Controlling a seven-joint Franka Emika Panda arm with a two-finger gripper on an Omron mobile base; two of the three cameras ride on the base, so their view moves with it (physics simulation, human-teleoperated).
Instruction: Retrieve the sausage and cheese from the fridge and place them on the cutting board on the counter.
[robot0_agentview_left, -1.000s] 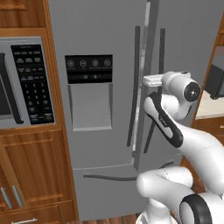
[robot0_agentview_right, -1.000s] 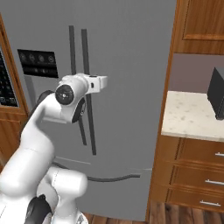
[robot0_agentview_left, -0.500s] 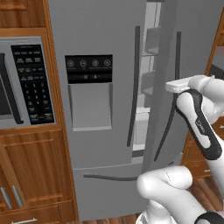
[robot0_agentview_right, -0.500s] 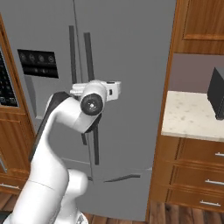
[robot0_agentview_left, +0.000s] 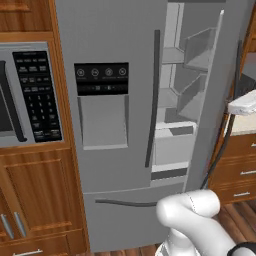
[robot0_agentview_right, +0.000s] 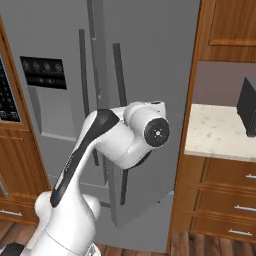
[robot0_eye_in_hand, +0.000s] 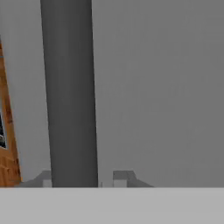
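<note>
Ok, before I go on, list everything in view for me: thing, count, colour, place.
fridge: one, grey, centre, right door swung open
door handle: one, dark, upright between the fingertips in the hand view
shelves and bins: several, pale grey, inside the fridge
dispenser panel: one, black, left door
oven: one, black-panelled, left in wood
counter: one, beige speckled, right
black appliance: one, on the counter
gripper: one, astride the handle

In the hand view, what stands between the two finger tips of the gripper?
The fridge's dark handle stands between the gripper's fingertips, as the hand view shows. Behind it is the grey door.
</note>
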